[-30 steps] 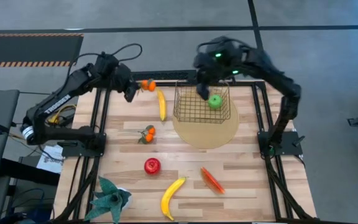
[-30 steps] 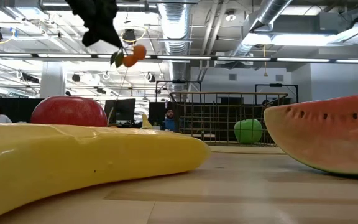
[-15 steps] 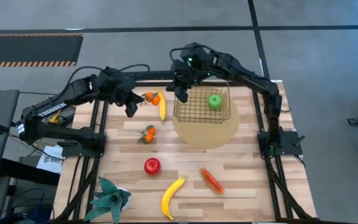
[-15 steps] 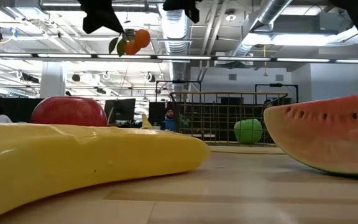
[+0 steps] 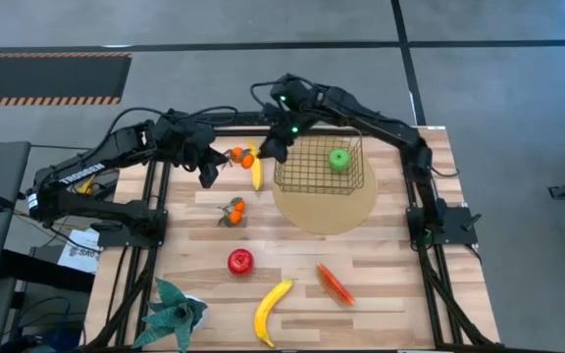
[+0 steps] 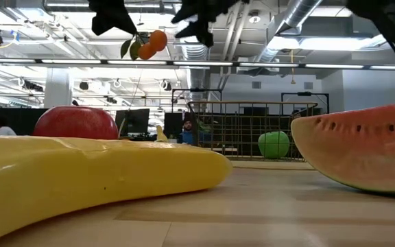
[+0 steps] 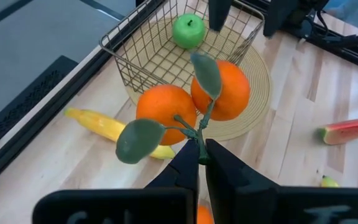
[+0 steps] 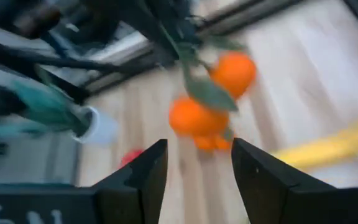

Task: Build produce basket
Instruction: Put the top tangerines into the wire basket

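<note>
My left gripper [image 5: 211,167] is shut on a cluster of two oranges with green leaves [image 5: 242,155], held in the air left of the gold wire basket [image 5: 319,165]; the cluster also shows in the low view [image 6: 149,44]. The basket stands on a round tan mat [image 5: 324,211] with a green apple [image 5: 338,159] inside. My right gripper [image 5: 271,149] is open and empty, just right of the cluster, which shows ahead of its fingers [image 8: 194,115]. A banana [image 5: 255,167] lies on the table under the cluster. My left gripper pinches the cluster's thin green stem [image 7: 199,142] between its two fingertips, at the stem's free end. The fingers come from the table's left. The oranges and leaves stick out beyond the fingertips, lifted clear of the table.
On the table lie a second orange cluster [image 5: 232,211], a red apple [image 5: 240,261], a second banana [image 5: 271,311], a watermelon slice [image 5: 334,283] and a teal spiky plant [image 5: 175,312]. Black frame rails run along the table's sides.
My right gripper has swung from above the basket toward the table's left, ending beside the orange cluster. My left gripper has carried the cluster a little toward the basket and the near edge, still clear of the table.
</note>
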`<control>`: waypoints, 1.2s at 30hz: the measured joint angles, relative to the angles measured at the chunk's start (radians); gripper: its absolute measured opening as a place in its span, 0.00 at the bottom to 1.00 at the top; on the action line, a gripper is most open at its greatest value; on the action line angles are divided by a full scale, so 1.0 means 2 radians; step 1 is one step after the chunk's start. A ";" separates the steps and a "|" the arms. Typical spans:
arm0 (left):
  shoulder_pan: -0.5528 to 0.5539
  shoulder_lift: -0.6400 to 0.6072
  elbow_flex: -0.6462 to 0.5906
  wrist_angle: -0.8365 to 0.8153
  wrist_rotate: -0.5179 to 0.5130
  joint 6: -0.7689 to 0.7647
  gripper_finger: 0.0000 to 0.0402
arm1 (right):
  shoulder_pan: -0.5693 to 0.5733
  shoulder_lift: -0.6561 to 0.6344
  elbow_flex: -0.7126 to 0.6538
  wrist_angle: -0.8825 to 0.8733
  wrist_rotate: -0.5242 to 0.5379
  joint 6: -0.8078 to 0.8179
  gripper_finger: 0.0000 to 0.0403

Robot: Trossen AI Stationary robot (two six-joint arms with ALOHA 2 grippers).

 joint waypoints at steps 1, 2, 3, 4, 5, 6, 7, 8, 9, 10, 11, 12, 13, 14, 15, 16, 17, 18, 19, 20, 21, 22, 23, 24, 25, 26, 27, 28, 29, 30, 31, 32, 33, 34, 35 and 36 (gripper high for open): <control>0.000 0.000 0.000 0.000 0.000 0.000 0.00 | -0.001 0.007 0.001 0.020 -0.021 0.005 0.49; 0.000 0.000 0.000 0.000 0.000 0.000 0.00 | -0.004 0.011 0.002 0.023 -0.039 0.009 0.49; 0.000 0.000 0.000 0.000 0.000 0.002 0.00 | -0.008 0.015 0.002 0.019 -0.054 0.011 0.49; 0.000 0.000 0.000 0.000 0.000 0.002 0.00 | -0.010 0.020 0.002 0.026 -0.062 0.012 0.48; -0.001 0.000 0.000 0.000 0.000 0.002 0.00 | -0.011 0.026 0.002 0.035 -0.068 0.012 0.47; -0.001 0.000 0.000 0.000 0.000 0.002 0.00 | -0.012 0.031 0.002 0.035 -0.078 0.012 0.47; -0.001 0.000 0.000 0.000 0.000 0.002 0.00 | -0.012 0.035 0.001 0.038 -0.088 0.017 0.46; -0.001 0.000 0.000 0.000 0.000 0.002 0.00 | -0.014 0.038 0.001 0.048 -0.097 0.022 0.46; -0.001 0.000 0.000 -0.001 0.000 0.002 0.00 | -0.016 0.038 0.001 0.055 -0.107 0.023 0.45; -0.001 0.000 0.000 -0.001 0.000 0.002 0.00 | -0.018 0.038 0.001 0.059 -0.115 0.024 0.45; -0.001 0.000 0.000 -0.001 0.000 0.004 0.00 | -0.019 0.036 0.001 0.067 -0.120 0.025 0.45; -0.001 0.000 0.000 -0.001 0.000 0.004 0.00 | -0.019 0.036 0.002 0.075 -0.122 0.025 0.45; -0.001 0.000 0.000 -0.001 0.000 0.004 0.00 | -0.020 0.036 0.002 0.077 -0.123 0.025 0.45; -0.001 0.000 0.000 -0.001 0.000 0.004 0.00 | -0.023 0.036 0.002 0.080 -0.123 0.025 0.45; -0.001 0.000 0.000 -0.001 0.000 0.004 0.00 | -0.024 0.037 0.002 0.086 -0.123 0.026 0.45; -0.001 0.000 0.000 -0.001 0.000 0.004 0.00 | -0.026 0.037 0.002 0.091 -0.123 0.029 0.45; -0.001 0.000 0.000 -0.001 0.000 0.004 0.00 | -0.027 0.037 0.002 0.096 -0.123 0.033 0.45; -0.001 0.000 0.000 0.000 0.000 0.004 0.00 | -0.029 0.037 0.002 0.101 -0.123 0.036 0.45; -0.001 0.000 0.000 0.000 0.000 0.004 0.00 | -0.030 0.037 0.002 0.103 -0.123 0.036 0.45; -0.001 0.000 0.000 0.000 0.000 0.004 0.00 | -0.031 0.037 0.002 0.102 -0.123 0.036 0.45; -0.001 0.000 0.000 0.000 0.001 0.004 0.00 | -0.032 0.037 0.002 0.102 -0.123 0.036 0.45; -0.001 0.000 0.000 0.000 0.000 0.004 0.00 | -0.032 0.037 0.002 0.102 -0.123 0.036 0.45; -0.001 0.000 0.000 0.001 0.000 0.004 0.00 | -0.032 0.037 0.002 0.104 -0.123 0.036 0.44; -0.001 0.000 0.000 0.003 0.001 0.004 0.00 | -0.032 0.037 0.002 0.105 -0.123 0.034 0.44; -0.001 0.000 0.000 0.005 0.001 0.004 0.00 | -0.031 0.037 0.002 0.104 -0.122 0.034 0.44; -0.001 0.000 0.000 0.007 0.001 0.004 0.00 | -0.030 0.037 0.002 0.104 -0.121 0.034 0.44; -0.001 0.000 0.000 0.007 0.001 0.004 0.00 | -0.030 0.037 0.002 0.103 -0.116 0.032 0.44; -0.001 0.000 0.000 0.007 0.001 0.004 0.00 | -0.030 0.037 0.002 0.103 -0.110 0.032 0.44; -0.001 0.000 0.000 0.007 0.002 0.004 0.00 | -0.030 0.037 0.002 0.103 -0.103 0.029 0.45; -0.001 0.000 0.000 0.007 0.002 0.004 0.00 | -0.030 0.037 0.002 0.101 -0.095 0.024 0.45; -0.001 0.000 0.000 0.007 0.002 0.004 0.00 | -0.031 0.037 0.002 0.096 -0.088 0.021 0.45; -0.001 0.000 0.000 0.007 0.004 0.004 0.00 | -0.032 0.037 0.002 0.090 -0.083 0.020 0.45; -0.001 0.000 0.000 0.007 0.006 0.004 0.00 | -0.034 0.037 0.002 0.086 -0.081 0.020 0.44; -0.001 0.000 0.000 0.007 0.009 0.004 0.00 | -0.036 0.037 0.002 0.082 -0.081 0.019 0.44; -0.001 0.000 0.000 0.007 0.010 0.004 0.00 | -0.038 0.037 0.002 0.076 -0.079 0.017 0.44; -0.001 0.000 0.000 0.007 0.012 0.004 0.00 | -0.040 0.037 0.002 0.071 -0.073 0.013 0.44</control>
